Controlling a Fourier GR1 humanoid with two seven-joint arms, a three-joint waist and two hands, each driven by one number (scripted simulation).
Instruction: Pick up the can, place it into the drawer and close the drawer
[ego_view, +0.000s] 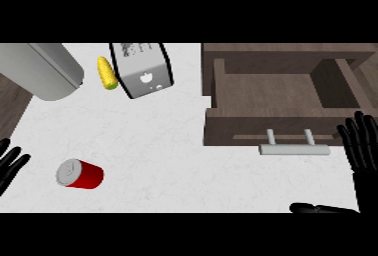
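Spreading straight upward at the view's right edge, the fingers of the right hand (362, 145) are open and hold nothing; its thumb lies stretched along the bottom edge. They stand just right of the drawer's grey handle (293, 148), apart from it. At the left edge only the fingers of the left hand (10, 165) show, also straight and empty, resting there.

Near that left hand, but not touching it, the red can (80, 174) stands upright on the white counter (155, 130), its silver top facing up. The wooden drawer (273, 120) is pulled open at the upper right, well apart from the can.

Across the back of the counter sit a yellow ear of corn (108, 73), a grey toaster (145, 69) just beside it, and a large pale cylinder (40, 70), perhaps a roll or canister, at the far left corner.
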